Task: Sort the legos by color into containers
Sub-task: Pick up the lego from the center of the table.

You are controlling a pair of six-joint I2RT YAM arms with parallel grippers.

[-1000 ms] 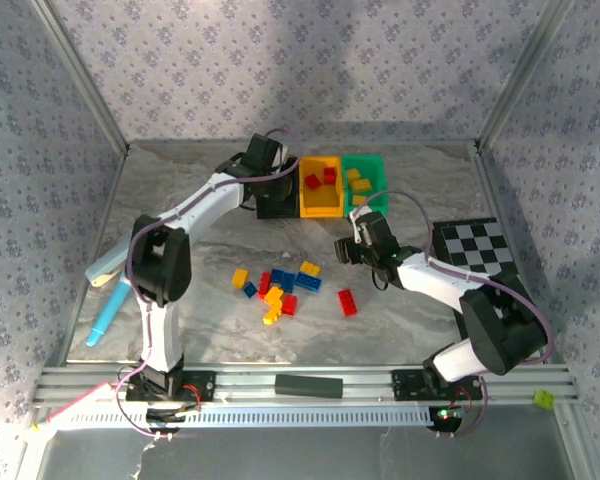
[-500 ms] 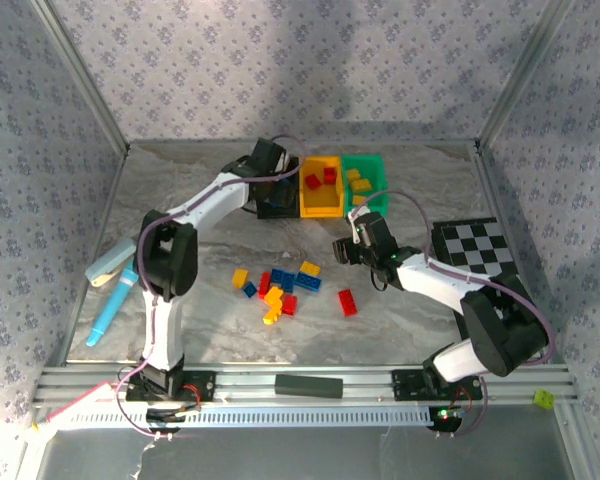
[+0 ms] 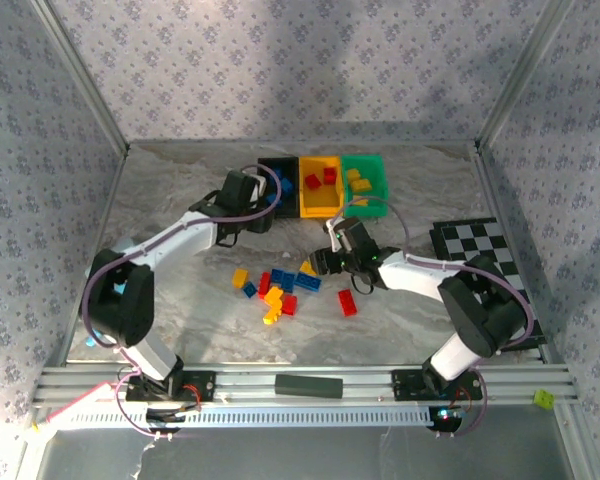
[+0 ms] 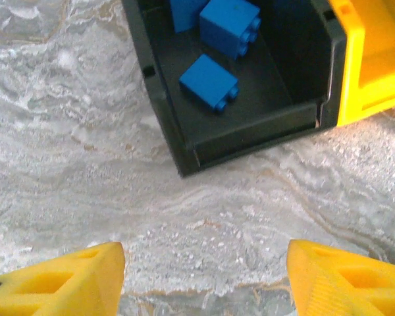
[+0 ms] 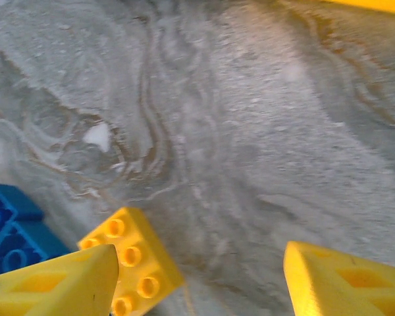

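Blue bricks (image 4: pixel 209 82) lie in the black bin (image 4: pixel 250 141) at the far side of the bench (image 4: pixel 85 164). My left pincer (image 4: pixel 204 280) has just backed out toward the near left, jaws apart and empty, so I judge that drop done. My right pincer (image 5: pixel 197 283), also open and empty, has swung left from the green bin (image 3: pixel 365 178). It now hovers over 1 yellow brick (image 5: pixel 128 253) at the far edge of the pile (image 3: pixel 280 285), probably my next pick, bound for green.

The tabletop (image 4: pixel 85 164) looks like veined grey stone — matt, faintly grainy. The black bin (image 4: pixel 263 105) is smooth, dull-sheened plastic; the blue legos (image 4: pixel 209 82) inside it and the yellow lego (image 5: pixel 135 257) — glossy moulded plastic.
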